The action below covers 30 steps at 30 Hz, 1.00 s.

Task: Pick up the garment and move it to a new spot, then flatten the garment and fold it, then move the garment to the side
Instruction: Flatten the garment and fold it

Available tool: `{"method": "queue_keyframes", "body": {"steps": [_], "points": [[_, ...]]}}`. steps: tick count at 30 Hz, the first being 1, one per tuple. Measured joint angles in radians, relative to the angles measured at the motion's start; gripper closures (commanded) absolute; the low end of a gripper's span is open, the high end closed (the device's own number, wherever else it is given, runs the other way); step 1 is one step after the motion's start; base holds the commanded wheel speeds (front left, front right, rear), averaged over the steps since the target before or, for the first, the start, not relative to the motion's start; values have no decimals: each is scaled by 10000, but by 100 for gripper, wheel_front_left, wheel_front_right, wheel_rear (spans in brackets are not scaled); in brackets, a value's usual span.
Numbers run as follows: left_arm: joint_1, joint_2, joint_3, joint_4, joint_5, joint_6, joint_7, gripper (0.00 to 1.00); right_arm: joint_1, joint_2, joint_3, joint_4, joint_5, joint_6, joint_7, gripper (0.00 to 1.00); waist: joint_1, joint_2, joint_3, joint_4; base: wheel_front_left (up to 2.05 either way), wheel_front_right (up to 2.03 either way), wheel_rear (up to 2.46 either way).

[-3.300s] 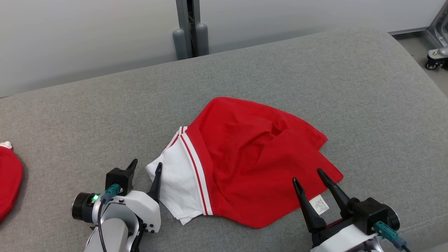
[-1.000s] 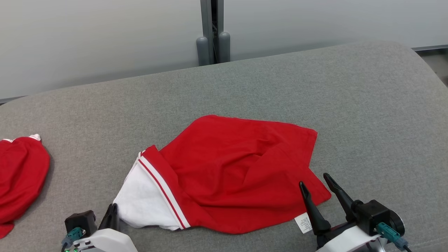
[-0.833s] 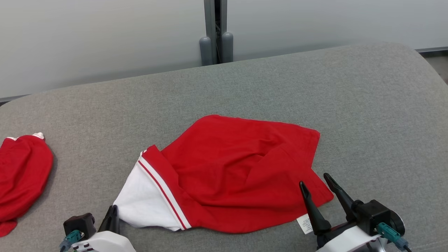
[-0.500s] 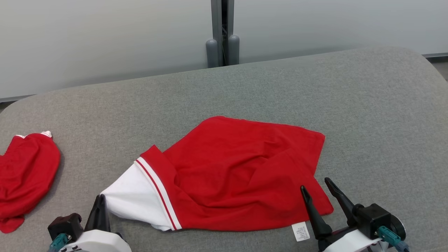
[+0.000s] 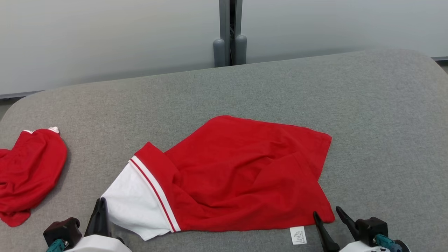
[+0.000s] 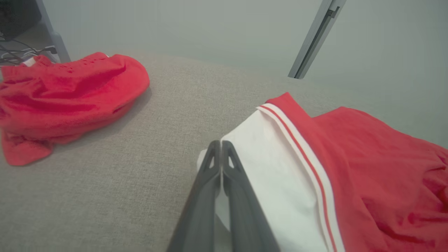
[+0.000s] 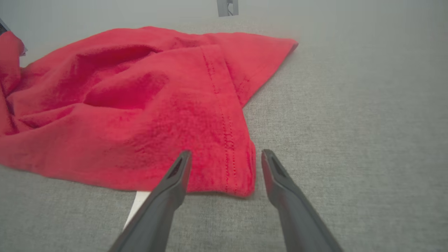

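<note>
Garment (image 5: pixel 245 175) pulled flatter | left tool (image 6: pixel 221 142) pinches white corner | right tool (image 7: pixel 225 154) spread

Premises: a robotics test room or lab. Grounds: a broad table (image 5: pixel 315 91) covered in plain grey fabric stands before bare pale wall panels (image 5: pixel 105 35), which are joined by a metal post (image 5: pixel 230 31). Loose cables (image 6: pixel 17 56) trail beside a metal frame leg (image 6: pixel 52 35) (left wrist view, far corner). Machine arms end in a left pincer (image 6: pixel 221 142) and a right pincer (image 7: pixel 226 152) low over the table, where a red and white garment (image 5: pixel 238 175) lies.
</note>
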Motion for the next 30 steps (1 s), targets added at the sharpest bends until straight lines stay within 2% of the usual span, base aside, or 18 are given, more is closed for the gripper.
{"method": "queue_keyframes", "body": {"steps": [6,12,13,14,16,22,30], "points": [[250,-35,-244,-742,59,161,395,100,-335,40,-368,761,-178,0,0,0,0,0,164,130,0,0,0],[382,-6,-387,-1335,176,359,614,100,-506,81,-382,930,-211,0,-2,0,0,0,306,184,0,0,0],[451,-6,-416,-1392,176,370,644,100,-501,84,-368,955,-215,0,-2,3,0,0,315,183,0,0,0],[488,-6,-449,-1446,184,380,671,100,-500,90,-362,955,-228,0,-2,47,0,0,318,178,0,0,0],[493,0,-460,-1649,180,416,692,100,-484,88,-332,832,-303,0,-2,100,0,0,307,160,0,0,0],[592,-56,-393,-2460,-169,378,738,100,-236,58,-347,-213,-251,0,-2,100,0,0,161,60,0,0,0],[522,-198,33,-3682,-1438,-50,863,100,-124,-359,-669,-2146,176,0,-2,100,0,0,-65,-166,0,0,0]]}}
